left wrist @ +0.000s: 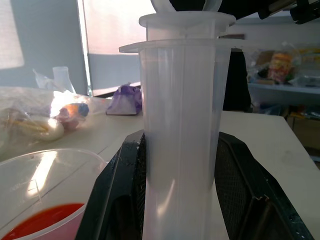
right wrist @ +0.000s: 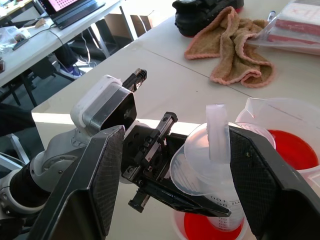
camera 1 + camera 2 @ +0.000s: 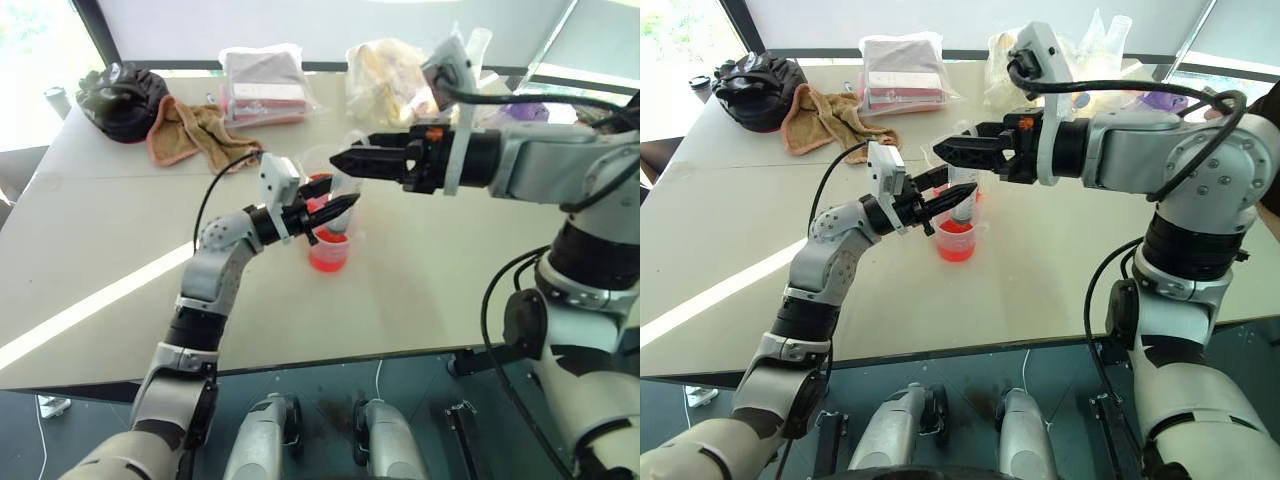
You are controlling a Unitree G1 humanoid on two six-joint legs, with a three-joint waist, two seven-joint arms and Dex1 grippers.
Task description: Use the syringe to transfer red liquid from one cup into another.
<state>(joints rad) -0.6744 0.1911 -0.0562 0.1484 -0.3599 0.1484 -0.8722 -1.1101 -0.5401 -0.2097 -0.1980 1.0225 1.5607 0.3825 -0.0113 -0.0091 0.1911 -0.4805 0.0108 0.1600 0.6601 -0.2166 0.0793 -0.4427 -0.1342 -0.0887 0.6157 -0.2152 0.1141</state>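
Here the left gripper [image 3: 940, 205] is clamping the syringe [image 1: 182, 140] upright over the smaller beaker [image 3: 956, 240] of red liquid [image 3: 956, 243]; the right gripper [image 2: 170, 185] has its jaws spread around the plunger top, the plunger already pushed in.

We see the clear syringe [image 1: 182, 140] upright over the smaller beaker [image 3: 957, 240] of red liquid [image 3: 956, 246], the larger beaker [image 2: 290, 145] just beside.
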